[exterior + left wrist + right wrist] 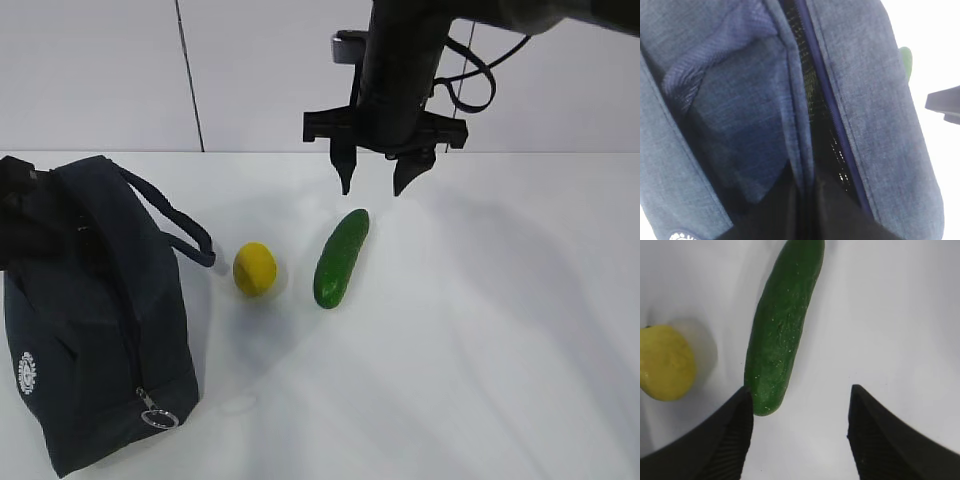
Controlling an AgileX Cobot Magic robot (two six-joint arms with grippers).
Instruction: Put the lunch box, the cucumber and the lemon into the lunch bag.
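Looks like the cucumber step. Right gripper [377,184] hangs in the air above the far end of the cucumber [341,258], jaws spread wide, nothing between them. From the right wrist view, cucumber [781,330] lies lengthwise ahead of the jaws, its near tip just beside the left finger [715,440] rather than centred in the gap.

Lemon [254,269] sits on the white worktop [500,330] just left of the cucumber, near it but not touching. Lunch bag [90,320] stands at the left edge, handles up, ring pull [155,415] low on the front. Left wrist view looks straight at the bag's top: zipper line [812,100] parted, dark lining showing through the slot. Left gripper itself only partly visible, at the left edge of the high view; closed right down, and seemingly up by the bag's top, maybe holding fabric, but can't confirm that.

No lunch box anywhere on the worktop. Could already be inside the bag, can't see in far enough to say.

Next move, best guess: shift slightly so the cucumber's middle sits between the fingers, drop down, close across its width, then lift and carry over to the bag's opening. Slot looks narrow, so going in end-first along the zipper probably works best. Smooth rounded skin, so an off-centre pinch could let it roll out.
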